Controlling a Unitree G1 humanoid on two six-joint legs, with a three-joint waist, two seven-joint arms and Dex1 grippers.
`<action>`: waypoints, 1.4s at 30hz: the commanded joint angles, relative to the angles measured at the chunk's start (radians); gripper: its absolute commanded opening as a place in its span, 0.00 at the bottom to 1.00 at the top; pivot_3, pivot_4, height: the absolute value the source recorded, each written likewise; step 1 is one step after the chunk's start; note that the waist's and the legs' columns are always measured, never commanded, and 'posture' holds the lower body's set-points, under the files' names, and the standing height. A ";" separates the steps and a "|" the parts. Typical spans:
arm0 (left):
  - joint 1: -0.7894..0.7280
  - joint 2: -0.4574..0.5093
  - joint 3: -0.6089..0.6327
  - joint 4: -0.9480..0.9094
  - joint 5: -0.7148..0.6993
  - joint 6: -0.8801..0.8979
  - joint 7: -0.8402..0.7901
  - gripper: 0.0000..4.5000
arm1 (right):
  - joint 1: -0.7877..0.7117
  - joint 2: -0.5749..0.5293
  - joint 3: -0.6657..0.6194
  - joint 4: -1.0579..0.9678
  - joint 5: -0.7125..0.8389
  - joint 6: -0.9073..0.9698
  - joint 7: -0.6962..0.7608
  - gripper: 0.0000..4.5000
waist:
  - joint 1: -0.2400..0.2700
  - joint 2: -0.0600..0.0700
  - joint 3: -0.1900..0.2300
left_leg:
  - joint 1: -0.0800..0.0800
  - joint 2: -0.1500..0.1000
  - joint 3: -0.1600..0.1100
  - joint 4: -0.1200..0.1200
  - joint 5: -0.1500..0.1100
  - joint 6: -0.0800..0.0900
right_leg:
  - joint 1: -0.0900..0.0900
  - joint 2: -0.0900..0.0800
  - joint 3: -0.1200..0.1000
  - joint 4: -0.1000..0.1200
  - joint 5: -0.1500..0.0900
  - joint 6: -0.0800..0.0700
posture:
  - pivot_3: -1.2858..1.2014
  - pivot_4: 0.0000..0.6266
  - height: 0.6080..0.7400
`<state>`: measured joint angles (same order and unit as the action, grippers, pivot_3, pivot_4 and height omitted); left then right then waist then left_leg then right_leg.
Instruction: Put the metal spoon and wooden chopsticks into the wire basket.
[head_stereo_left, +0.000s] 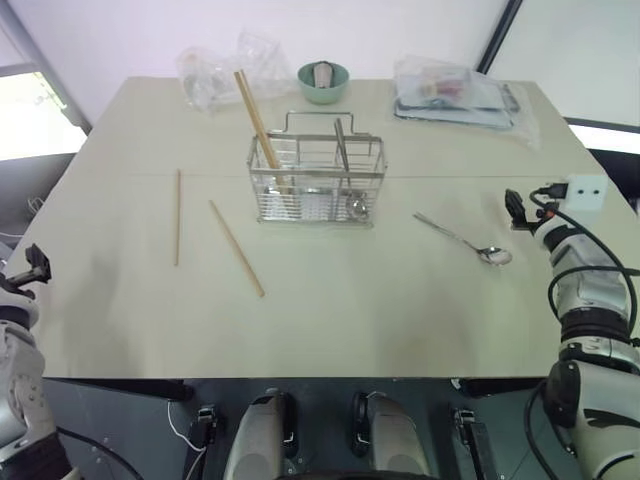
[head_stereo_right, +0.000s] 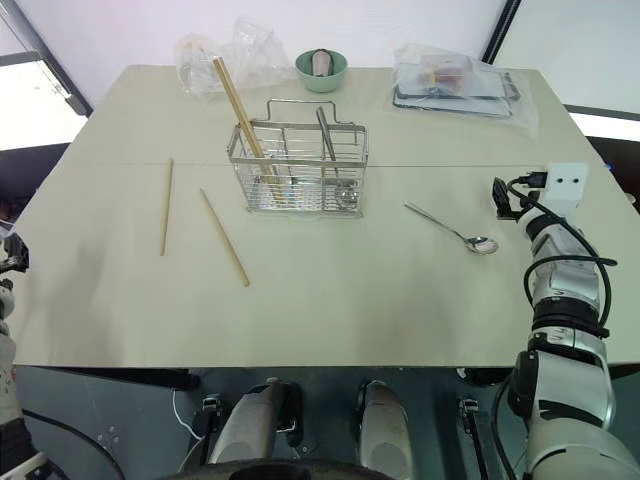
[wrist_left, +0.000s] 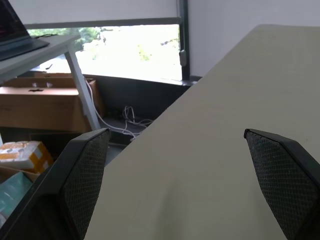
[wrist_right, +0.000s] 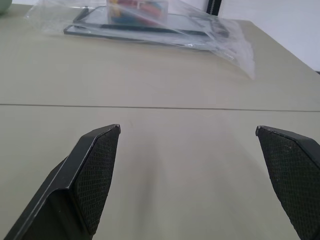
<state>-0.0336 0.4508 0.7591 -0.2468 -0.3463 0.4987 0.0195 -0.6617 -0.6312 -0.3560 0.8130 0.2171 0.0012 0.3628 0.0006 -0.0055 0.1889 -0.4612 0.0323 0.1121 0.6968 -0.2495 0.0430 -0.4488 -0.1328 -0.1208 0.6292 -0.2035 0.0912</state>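
your left gripper (wrist_left: 175, 165) sits at the table's (head_stereo_left: 320, 330) left edge, fingers (wrist_left: 85, 175) spread as wide as they go and holding nothing. it points out over the edge, away from the work.

moving right, two loose chopsticks (head_stereo_left: 178, 217) lie flat on the table. the first runs nearly straight away from you. the second (head_stereo_left: 237, 248) lies just beside it, slanted, its near end swung toward the middle of the table. both are well apart from the left gripper but clearly on its side, so that arm looks like the one for them. to pinch either across its width you'd want the fingers turned square to its long axis.

next comes the basket (head_stereo_left: 318, 181), upright at mid-table, with a pair of chopsticks (head_stereo_left: 256, 118) already leaning out of its left compartment, a darker utensil standing in a middle one.

right of the basket the spoon (head_stereo_left: 464, 240) lies flat, handle angled back toward the basket, bowl toward your right side. your right gripper (wrist_right: 187, 170) hovers just beyond the bowl, toward the right edge, fingers (wrist_right: 95, 175) fully apart and empty. it points forward, past the spoon, so i judge that it must swing inward toward the bowl end; that arm is by far the nearer.
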 joint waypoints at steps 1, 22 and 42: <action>-0.002 0.031 -0.002 -0.046 0.001 0.000 -0.011 1.00 | -0.020 -0.022 -0.009 -0.009 0.003 -0.026 0.004 0.99 | -0.002 0.000 0.000 | 0.000 0.000 0.000 0.000 0.000 0.000 | 0.000 0.000 0.000 0.000 0.000 0.001 | 0.52 0.24 0.75; -0.031 0.062 -0.014 -0.038 -0.010 0.025 -0.026 1.00 | -0.040 -0.035 -0.005 0.015 -0.007 -0.040 0.022 0.99 | -0.013 0.000 0.000 | 0.000 0.000 0.000 0.000 0.003 -0.004 | 0.000 0.000 0.000 0.000 0.001 0.002 | 0.52 0.24 0.75; -0.134 0.338 -0.277 -0.377 -0.586 0.421 -0.502 1.00 | -0.431 -0.187 0.324 0.227 -0.169 0.130 0.712 0.99 | -0.019 0.002 0.001 | 0.000 0.000 0.000 -0.001 0.005 -0.006 | 0.000 0.000 0.000 0.000 0.001 0.001 | 0.52 0.24 0.75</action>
<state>-0.1612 0.7716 0.4871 -0.5944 -0.8873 0.9101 -0.4508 -1.0654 -0.7917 -0.0506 1.0473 0.0583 0.1180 0.9865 -0.0185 -0.0039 0.1902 -0.4608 0.0321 0.1122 0.6954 -0.2445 0.0369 -0.4491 -0.1327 -0.1205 0.6296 -0.2026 0.0926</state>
